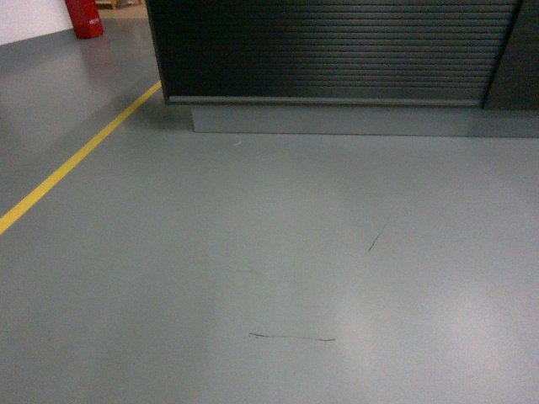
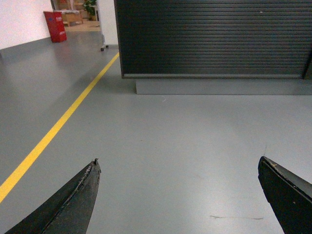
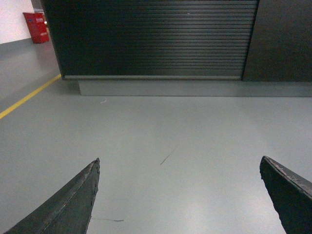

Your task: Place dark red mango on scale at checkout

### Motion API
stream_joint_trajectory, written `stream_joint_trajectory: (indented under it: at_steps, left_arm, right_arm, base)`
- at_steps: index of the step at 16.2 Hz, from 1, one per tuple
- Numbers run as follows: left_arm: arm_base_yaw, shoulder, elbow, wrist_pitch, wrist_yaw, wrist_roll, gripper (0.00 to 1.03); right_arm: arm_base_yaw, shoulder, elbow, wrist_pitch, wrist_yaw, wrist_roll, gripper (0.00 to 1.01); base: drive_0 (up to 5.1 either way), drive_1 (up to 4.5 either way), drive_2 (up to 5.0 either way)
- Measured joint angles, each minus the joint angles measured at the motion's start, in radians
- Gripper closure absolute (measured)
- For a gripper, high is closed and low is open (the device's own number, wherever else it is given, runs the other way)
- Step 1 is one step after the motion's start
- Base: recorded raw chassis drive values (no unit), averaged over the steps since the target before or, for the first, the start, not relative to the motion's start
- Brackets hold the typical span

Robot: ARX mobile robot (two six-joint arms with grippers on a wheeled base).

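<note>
The checkout (image 1: 328,50) stands ahead, a dark counter with a ribbed front panel on a grey plinth (image 1: 362,119). It also fills the top of the left wrist view as the checkout (image 2: 214,39) and of the right wrist view as the checkout (image 3: 156,39). The dark red mango and the scale are out of view. My left gripper (image 2: 179,163) is open over bare grey floor, nothing between its fingers. My right gripper (image 3: 180,161) is open too, holding nothing. Neither gripper shows in the head view.
A yellow floor line (image 1: 76,160) runs diagonally at the left, toward the counter's left corner. A red box (image 1: 84,17) stands far back left by a white wall. A darker plain panel (image 3: 282,39) adjoins the ribbed front on the right. Grey floor (image 1: 278,269) has faint scuffs.
</note>
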Motion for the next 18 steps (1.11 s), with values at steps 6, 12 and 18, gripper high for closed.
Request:
stream_joint_trajectory:
  at_steps: [6,12,18]
  left_arm:
    - [0.0,0.0,0.0,-0.002,0.0,0.0,0.05]
    - [0.0,0.0,0.0,-0.002,0.0,0.0,0.05]
    - [0.0,0.0,0.0,-0.002,0.001,0.0,0.05]
  right_arm:
    - [0.0,0.0,0.0,0.004,0.0,0.0,0.03]
    - [0.0,0.0,0.0,0.001,0.0,0.0,0.03]
    - [0.0,0.0,0.0,0.0,0.0,0.0,0.03]
  base:
    - [0.0,3.51,-3.6]
    - [0.0,4.22,-4.3]
    - [0.0,4.22,-4.3]
